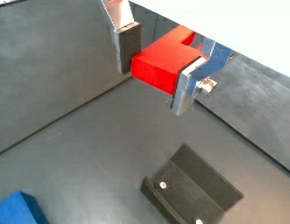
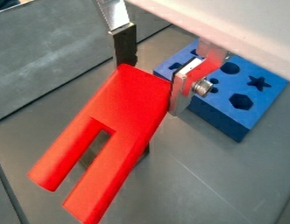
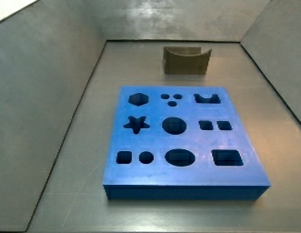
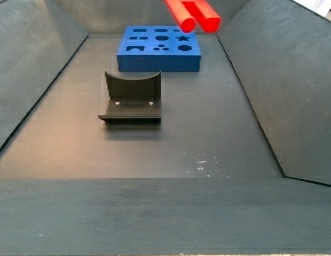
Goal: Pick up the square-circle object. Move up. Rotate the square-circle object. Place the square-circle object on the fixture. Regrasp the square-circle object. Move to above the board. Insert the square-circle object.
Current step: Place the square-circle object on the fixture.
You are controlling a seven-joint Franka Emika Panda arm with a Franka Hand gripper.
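My gripper [image 1: 159, 68] is shut on the square-circle object [image 1: 159, 63], a bright red block held between the silver fingers, well above the floor. Its two legs [image 2: 77, 175] stick out past the fingers in a wrist view, where the gripper [image 2: 153, 70] clamps the solid end. In a side view the red block [image 4: 195, 15] hangs high in front of the board [image 4: 161, 64]; the gripper itself is out of that frame. The olive-brown fixture [image 3: 185, 60] stands apart from the blue board [image 3: 153, 141], and it also lies below the gripper in a wrist view, fixture [image 1: 194, 188].
Grey sloping walls [image 4: 34, 90] enclose the floor on all sides. The board [image 2: 235, 96] with its shaped holes lies just beyond the held block in a wrist view. A board corner [image 1: 12, 210] shows beside the fixture.
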